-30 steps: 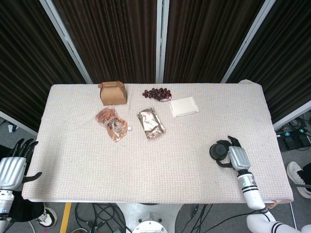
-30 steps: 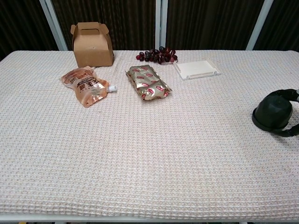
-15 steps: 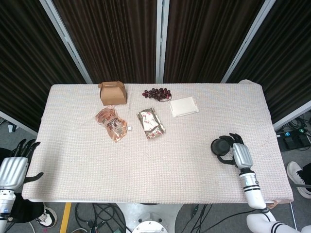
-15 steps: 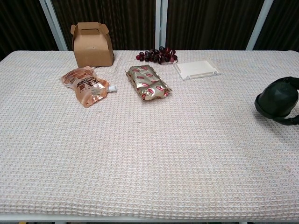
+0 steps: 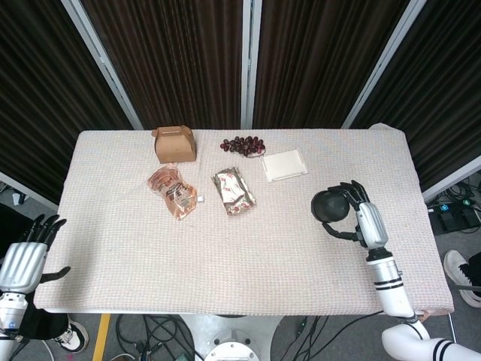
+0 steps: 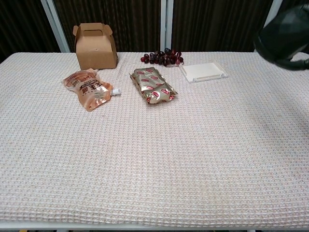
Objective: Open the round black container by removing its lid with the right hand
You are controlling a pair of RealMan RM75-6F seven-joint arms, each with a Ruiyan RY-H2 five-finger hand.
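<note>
The round black container (image 5: 329, 204) is off the cloth, and my right hand (image 5: 362, 218) grips it from the right side with its fingers wrapped around it. In the chest view the container (image 6: 281, 33) hangs high at the top right, well above the table, with dark fingers (image 6: 292, 63) curled under it. No separate lid or base lies on the cloth below it. My left hand (image 5: 22, 259) hangs beside the table's near left corner, fingers spread and holding nothing.
At the back of the white woven tablecloth (image 5: 240, 248) are a brown cardboard box (image 5: 174, 144), dark grapes (image 5: 243, 144) and a white tray (image 5: 285, 165). An orange spout pouch (image 5: 174, 191) and a gold-red packet (image 5: 234, 190) lie mid-left.
My right hand has lifted the black container off the cloth and carried it up and slightly left. In the chest view it rose from mid right to the top edge. The left hand barely moved.
</note>
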